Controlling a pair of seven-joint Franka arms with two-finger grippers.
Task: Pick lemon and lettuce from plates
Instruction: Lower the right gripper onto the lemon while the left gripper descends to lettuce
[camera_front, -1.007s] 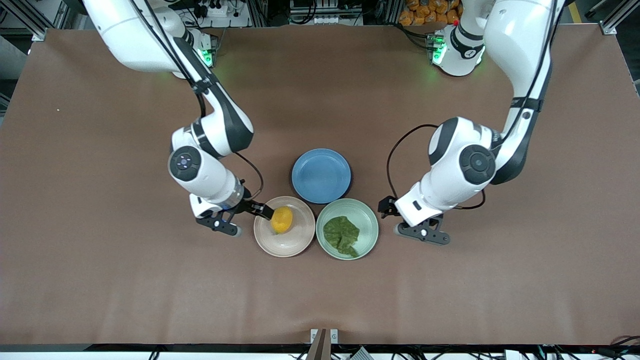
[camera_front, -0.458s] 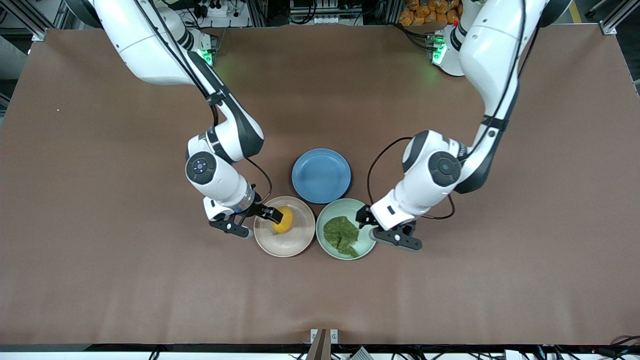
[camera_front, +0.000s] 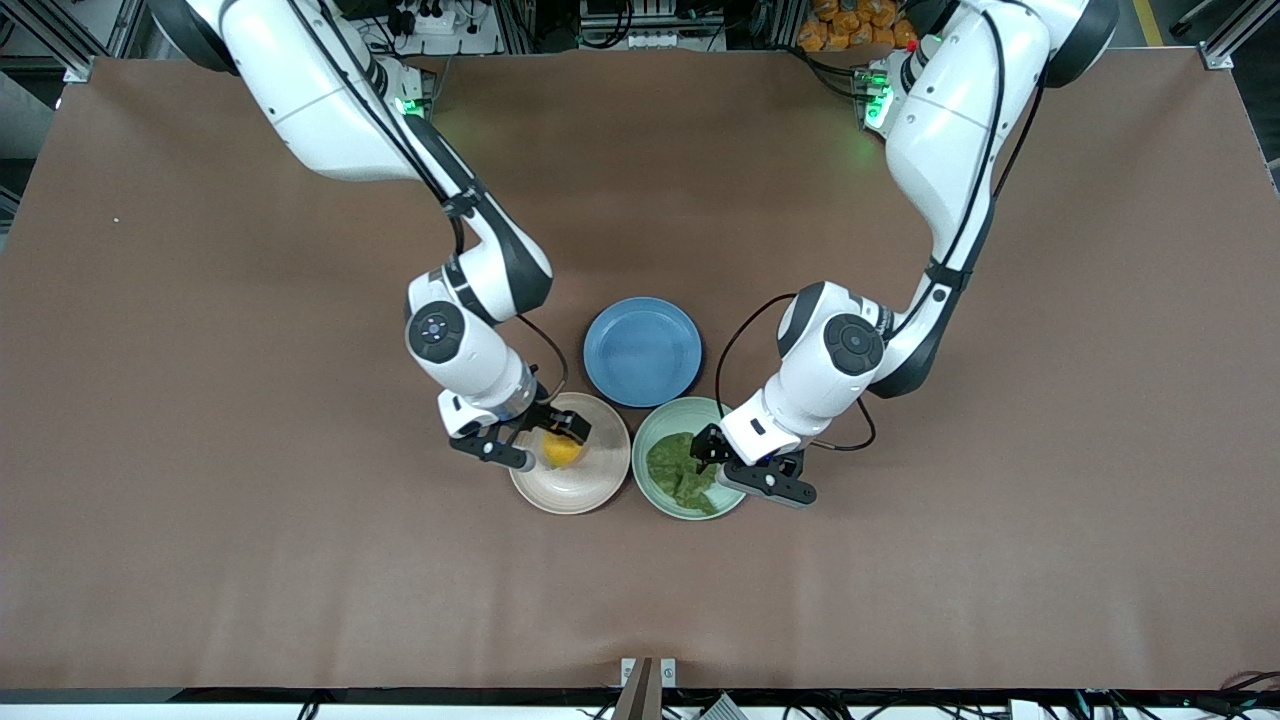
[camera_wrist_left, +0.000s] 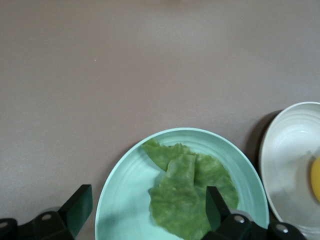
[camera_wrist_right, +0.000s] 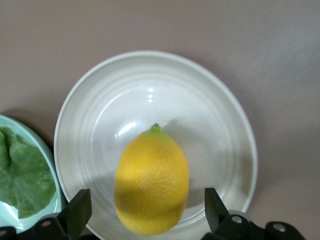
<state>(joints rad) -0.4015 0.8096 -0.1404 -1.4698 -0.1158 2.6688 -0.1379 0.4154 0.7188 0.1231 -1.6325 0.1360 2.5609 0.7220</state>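
Observation:
The yellow lemon (camera_front: 562, 452) (camera_wrist_right: 152, 180) lies in the beige-pink plate (camera_front: 590, 500) (camera_wrist_right: 150, 85). My right gripper (camera_front: 540, 443) (camera_wrist_right: 147, 205) is over that plate, open, with one finger on each side of the lemon and not touching it. A dark green lettuce (camera_front: 680, 468) (camera_wrist_left: 192, 195) leaf lies in the mint green plate (camera_front: 690, 405) (camera_wrist_left: 125, 200). My left gripper (camera_front: 737, 466) (camera_wrist_left: 147, 205) hangs open over that plate, one finger above the leaf's edge, the other at the plate's rim.
An empty blue plate (camera_front: 642, 351) sits just farther from the front camera than the two plates, touching distance from both. The two plates stand side by side, almost rim to rim. Brown table surface lies all around.
Both arms have swung inward. The right gripper moved from the beige plate's rim to straddle the lemon. The left gripper came from beside the mint plate to over the lettuce.

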